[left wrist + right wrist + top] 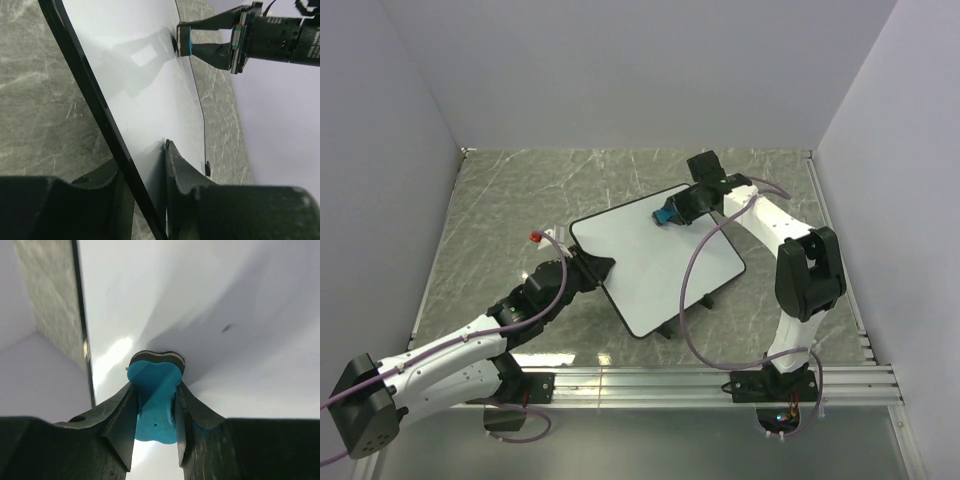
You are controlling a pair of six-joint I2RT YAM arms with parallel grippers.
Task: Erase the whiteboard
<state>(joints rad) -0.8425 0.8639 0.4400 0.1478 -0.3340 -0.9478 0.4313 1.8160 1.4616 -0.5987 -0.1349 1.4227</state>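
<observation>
Clamping the whiteboard rim is the left gripper; the right gripper pinches an eraser against it.

I'm seeing the left arm and right arm wearing white shells with black joints, lilac cables trailing along both. The right gripper is showing black fingers, with red and green marks behind them.

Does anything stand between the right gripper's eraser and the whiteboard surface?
Nothing visible does. The blue eraser in the right gripper is pressed against the whiteboard near its far edge. The left gripper clamps the board's left rim, well clear of that spot.
</observation>
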